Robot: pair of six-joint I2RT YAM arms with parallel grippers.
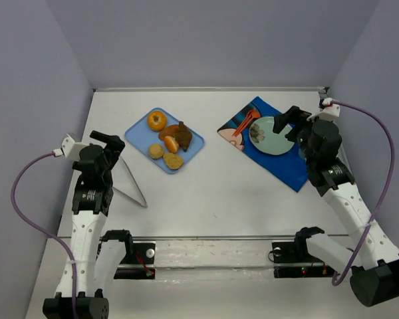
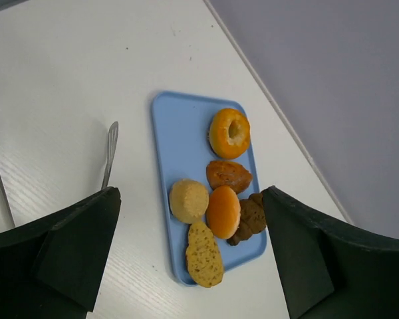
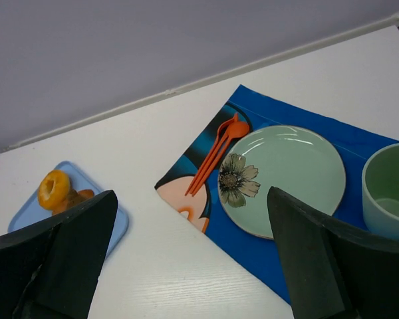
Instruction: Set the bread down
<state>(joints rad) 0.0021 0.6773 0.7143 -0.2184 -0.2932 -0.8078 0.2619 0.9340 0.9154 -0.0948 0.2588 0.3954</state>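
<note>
The bread [image 1: 183, 128] is a dark brown lumpy chunk at the right edge of the light blue tray [image 1: 193, 139]. In the left wrist view the bread [image 2: 253, 216] lies just beside my right fingertip, behind an orange bun [image 2: 223, 211]. My left gripper [image 1: 114, 142] is open and empty, left of the tray; in its wrist view the left gripper [image 2: 189, 194] looks down over the tray's near end [image 2: 165, 153]. My right gripper [image 1: 289, 123] is open and empty above the green plate [image 1: 274, 141]; in its own view the right gripper [image 3: 191, 198] is over bare table.
The tray also holds an orange ring-shaped bun, a glossy roll [image 2: 229, 175] and tan pieces [image 2: 188, 200]. Metal tongs [image 1: 130, 179] lie left of the tray. A blue placemat [image 3: 266, 256] carries the flowered plate [image 3: 299, 174], orange cutlery [image 3: 216, 156] and a green cup [image 3: 390, 191].
</note>
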